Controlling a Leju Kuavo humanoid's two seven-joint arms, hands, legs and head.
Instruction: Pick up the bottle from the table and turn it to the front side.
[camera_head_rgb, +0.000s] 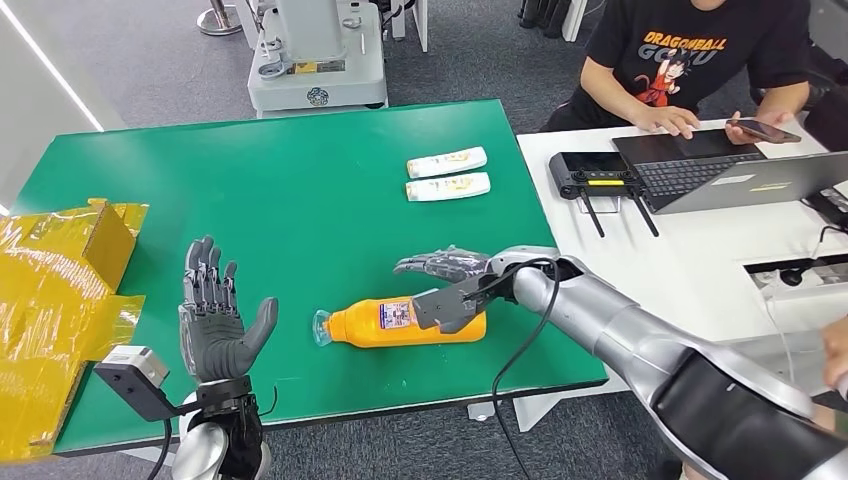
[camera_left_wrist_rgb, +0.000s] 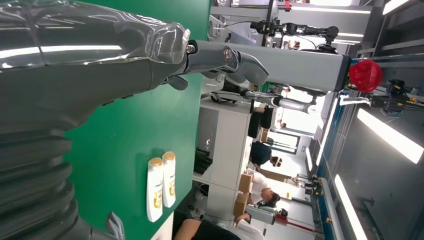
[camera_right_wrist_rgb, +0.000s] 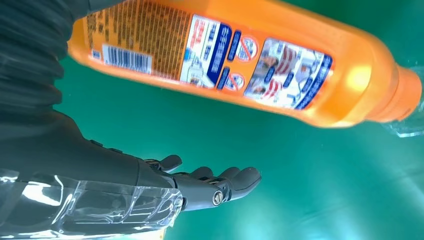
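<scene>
An orange bottle (camera_head_rgb: 400, 322) with a clear cap lies on its side on the green table (camera_head_rgb: 280, 190), cap toward my left; its barcode and back label (camera_right_wrist_rgb: 250, 62) face up. My right hand (camera_head_rgb: 445, 266) hovers open just behind the bottle, fingers stretched out flat and apart from it (camera_right_wrist_rgb: 210, 185). My left hand (camera_head_rgb: 215, 315) stands open at the table's near left, fingers pointing up and spread, well left of the bottle; its fingers (camera_left_wrist_rgb: 225, 57) hold nothing.
Two small white bottles (camera_head_rgb: 447, 173) lie side by side farther back on the green table (camera_left_wrist_rgb: 159, 186). Yellow bags and a box (camera_head_rgb: 60, 300) fill the left edge. A person sits at a white desk (camera_head_rgb: 700, 240) with a laptop at the right.
</scene>
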